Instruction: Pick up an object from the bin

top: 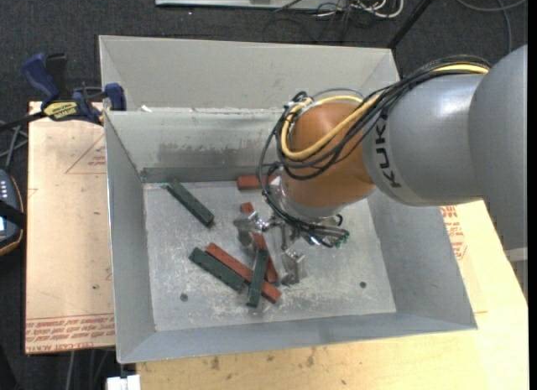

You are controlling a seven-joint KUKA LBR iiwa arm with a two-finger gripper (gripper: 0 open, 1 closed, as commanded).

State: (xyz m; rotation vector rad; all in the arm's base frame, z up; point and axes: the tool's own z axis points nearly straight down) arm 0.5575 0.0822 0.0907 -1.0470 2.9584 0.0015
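The pincer (270, 250) hung open over a crossed green bar (256, 283) and red bar (231, 260); best, I judged, to straddle one squarely before closing.

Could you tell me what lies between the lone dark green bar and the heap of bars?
Nothing. In the camera view, only bare bin floor separates the lone dark green bar from the heap.
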